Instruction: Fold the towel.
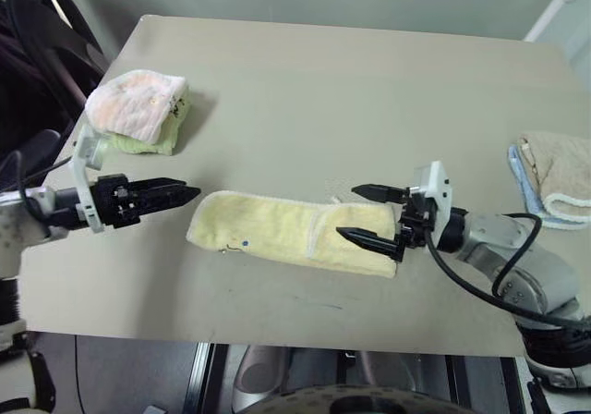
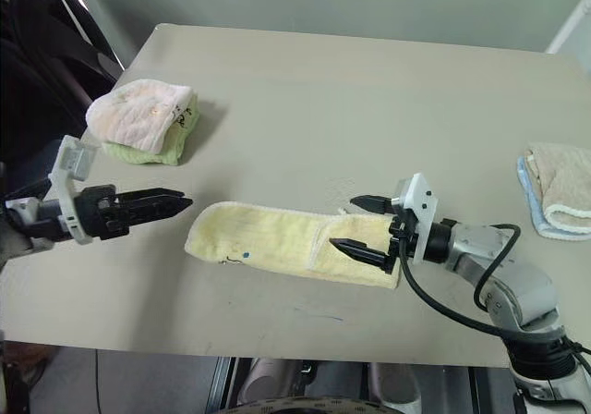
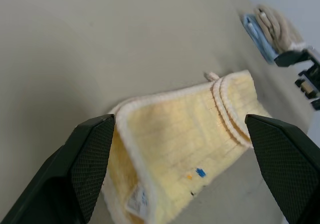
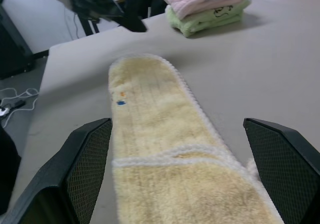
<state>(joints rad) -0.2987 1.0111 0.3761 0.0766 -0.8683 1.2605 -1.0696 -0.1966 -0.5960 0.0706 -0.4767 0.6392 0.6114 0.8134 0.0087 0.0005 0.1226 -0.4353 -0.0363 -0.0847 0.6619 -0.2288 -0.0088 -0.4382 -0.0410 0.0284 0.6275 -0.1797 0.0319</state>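
- Towel is lying folded on the surface, between both end effectors.
- Left end effector is hovering released, just beside it.
- Right end effector is hovering released over its end.

The yellow towel was laid folded on the table; the right gripper was held open over its end; the left gripper was kept beside it.

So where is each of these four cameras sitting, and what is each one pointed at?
Left and right eye views: on the head, looking down over the table; both arms show.
Left wrist view: along the open left gripper at the towel.
Right wrist view: along the open right gripper, down the towel's length.
All share the towel.
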